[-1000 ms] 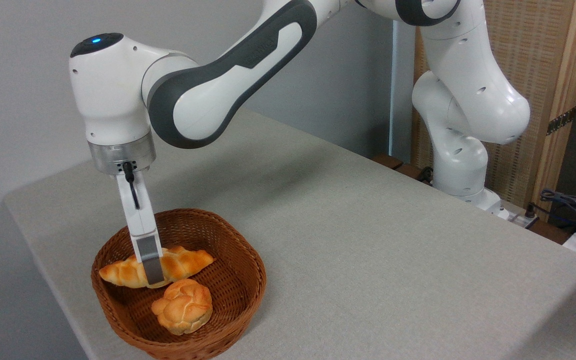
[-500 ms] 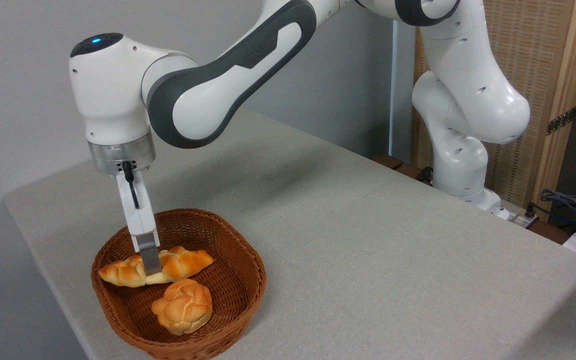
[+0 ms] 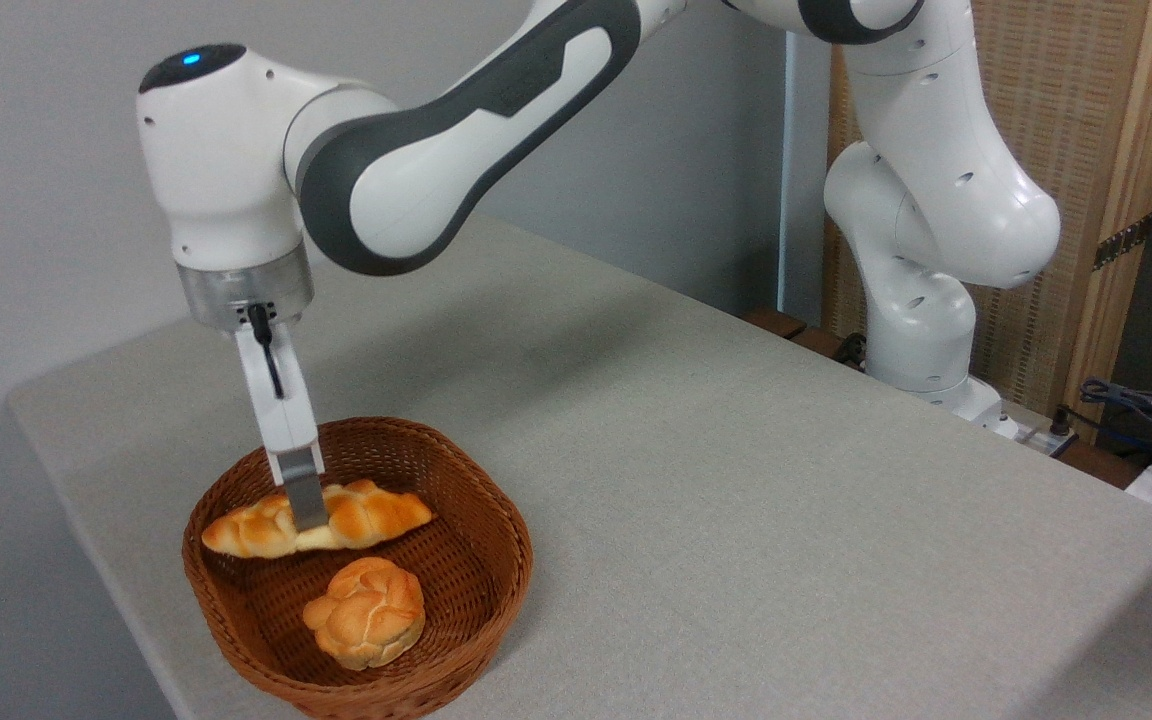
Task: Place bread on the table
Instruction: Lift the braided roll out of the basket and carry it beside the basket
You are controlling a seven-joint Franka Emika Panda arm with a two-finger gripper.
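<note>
The bread (image 3: 361, 515), a long braided golden-brown loaf, hangs a little above the floor of the brown wicker basket (image 3: 476, 600). My gripper (image 3: 308, 518) comes straight down from the wrist and is shut on the loaf near its middle. One grey finger (image 3: 305, 498) shows in front of the loaf; the other finger is hidden behind it. The loaf lies roughly level, its tapered ends pointing left and right. The table (image 3: 736, 480) has a light grey-beige cloth-like surface, and the basket stands near its front left corner.
A small round knotted bun (image 3: 366, 611) lies in the front of the basket, below the loaf. The arm's white base (image 3: 921, 330) stands at the table's far right edge. Cables (image 3: 1146, 415) lie beyond the right edge. The table's left edge runs close to the basket.
The gripper has risen over the last second, lifting the braided loaf off the basket floor with it. The round bun has stayed in place.
</note>
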